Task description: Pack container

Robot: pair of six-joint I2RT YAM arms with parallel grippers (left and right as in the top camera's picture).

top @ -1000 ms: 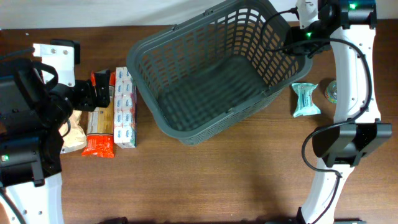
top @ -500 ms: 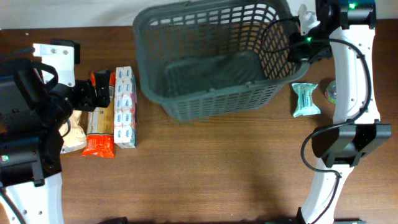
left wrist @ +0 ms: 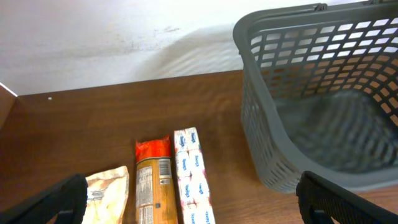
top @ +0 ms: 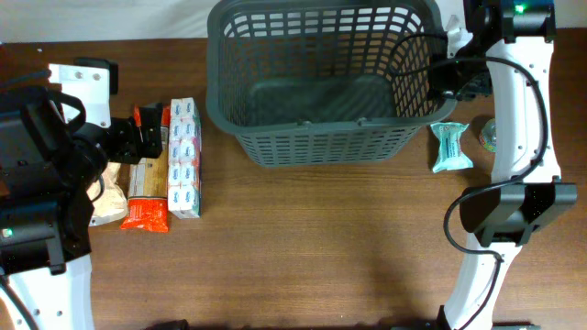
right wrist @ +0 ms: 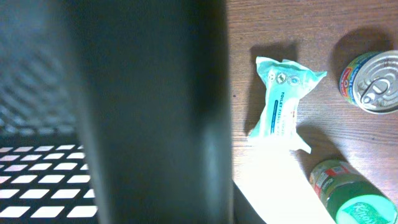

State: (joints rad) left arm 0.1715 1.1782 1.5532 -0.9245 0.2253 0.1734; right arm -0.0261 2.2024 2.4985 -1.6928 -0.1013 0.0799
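Note:
The container (top: pixel 321 142), a large dark grey lattice basket, stands at the back middle of the table, square to the table edge and empty. My right gripper (top: pixel 438 75) is shut on its right rim. In the right wrist view the container's rim (right wrist: pixel 149 93) fills the left half between the jaws. My left gripper (top: pixel 147 133) hovers open and empty over the groceries at the left; its fingers spread wide in the left wrist view (left wrist: pixel 193 202), where the container (left wrist: pixel 267 124) shows at the right.
At the left lie a tissue pack strip (top: pixel 184 158), an orange-red package (top: pixel 147 188) and a beige bag (top: pixel 110 197). Right of the container lie a teal tissue packet (top: pixel 450 147), a tin can (top: pixel 489 135) and a green-lidded jar (right wrist: pixel 348 196).
The container has swung from a slant to square with the table and shifted toward the back right, with my right gripper on its rim. The left arm has not moved.

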